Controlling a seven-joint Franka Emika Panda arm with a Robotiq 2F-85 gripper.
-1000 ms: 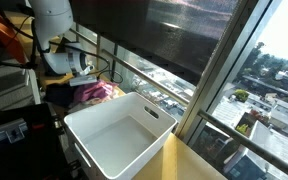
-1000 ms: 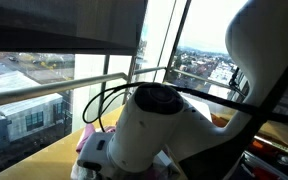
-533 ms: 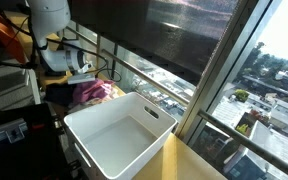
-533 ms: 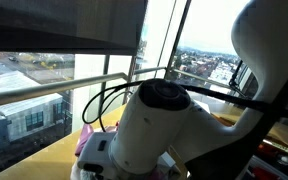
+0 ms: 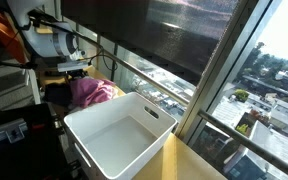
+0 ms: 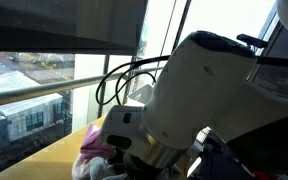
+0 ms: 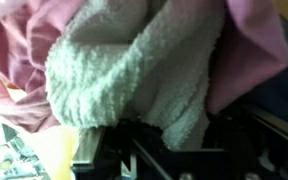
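Note:
In the wrist view a pale, fluffy towel [image 7: 134, 60] fills the middle, and my gripper [image 7: 169, 128] is shut on its lower fold, with dark fingers [image 7: 106, 140] on either side. Pink cloth [image 7: 254, 45] lies around and behind the towel. In an exterior view the gripper [image 5: 77, 70] sits just above a heap of pink cloth [image 5: 92, 92] by the window. The same heap [image 6: 96, 150] shows partly behind the arm [image 6: 204, 100]; the jaws are hidden there.
A large white plastic bin [image 5: 134, 110] stands right of the cloth heap, empty inside. A window rail [image 5: 144, 70] and glass run behind it. Black cables [image 6: 119, 85] loop from the arm. Dark equipment [image 5: 9, 120] crowds the near side.
The jaws have closed on the towel. The arm's wrist has swung and risen a little over the pink heap, which now shows more.

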